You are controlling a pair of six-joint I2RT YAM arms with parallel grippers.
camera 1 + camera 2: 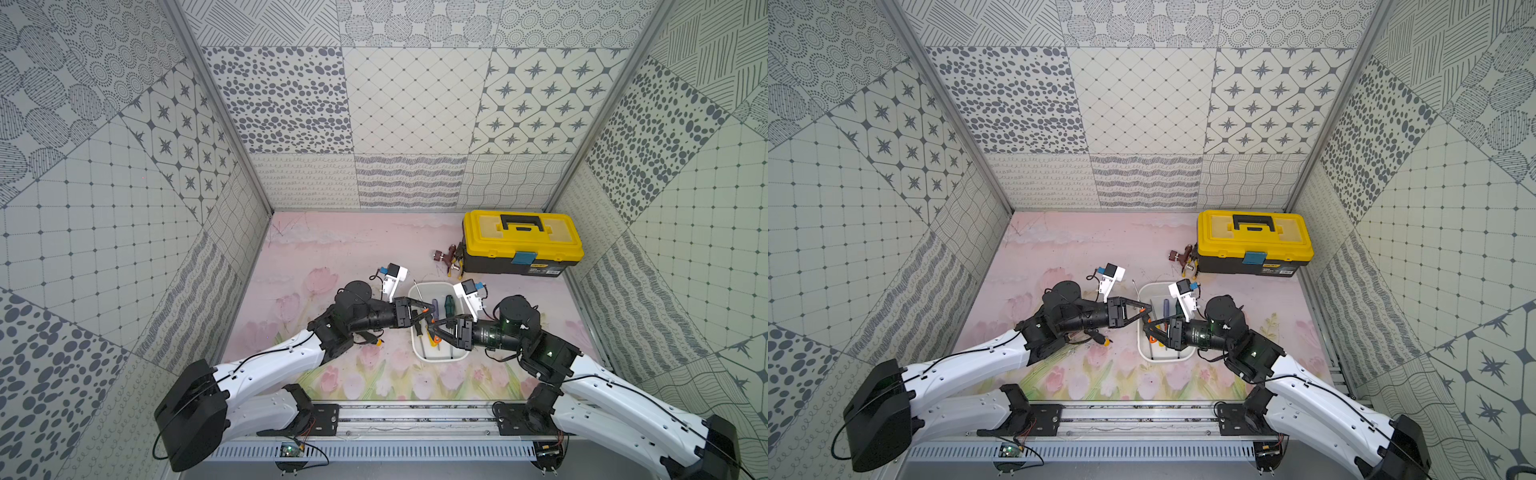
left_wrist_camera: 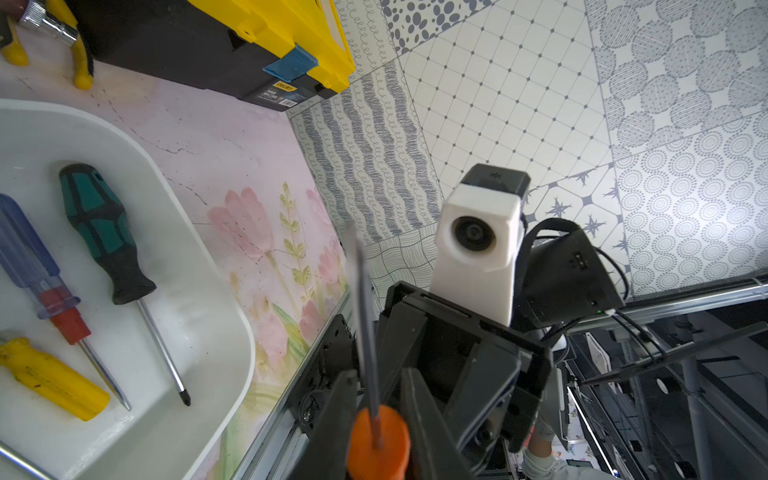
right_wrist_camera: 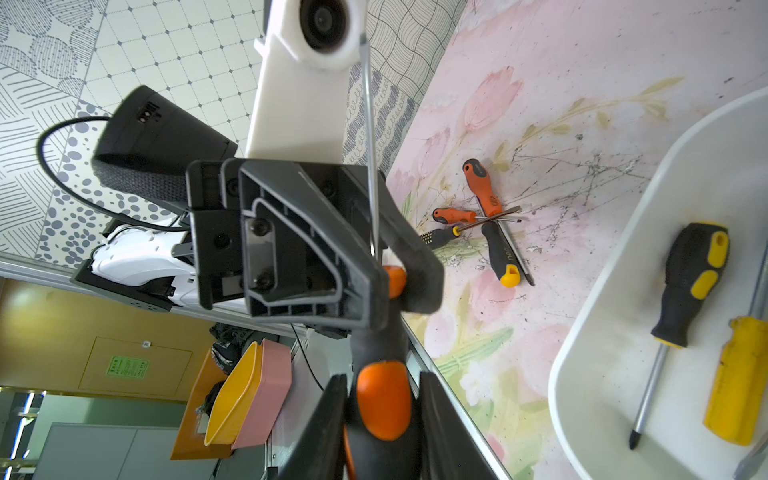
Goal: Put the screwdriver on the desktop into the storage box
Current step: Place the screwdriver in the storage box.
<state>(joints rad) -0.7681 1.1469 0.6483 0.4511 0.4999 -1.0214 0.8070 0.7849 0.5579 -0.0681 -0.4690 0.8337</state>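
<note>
Jaws of right gripper (image 3: 382, 376) sit closed on the screwdriver (image 3: 380, 332) handle. Left gripper (image 2: 378, 372) jaws bracket its orange collar, part open; can't tell if touching. Tool hangs mid-air just inside the storage box (image 1: 440, 358) rim at 9 o'clock. To do it well: check right grip is firm, free left fully, back it off toward 9, then lower w/ shaft along box length, clear of tools inside (image 2: 99, 232). Hidden: spare drivers (image 3: 478, 216) on desktop (image 1: 332, 249) at box's 8 o'clock, mostly under left arm in both top views. Shaft tip blurred in left wrist view.
</note>
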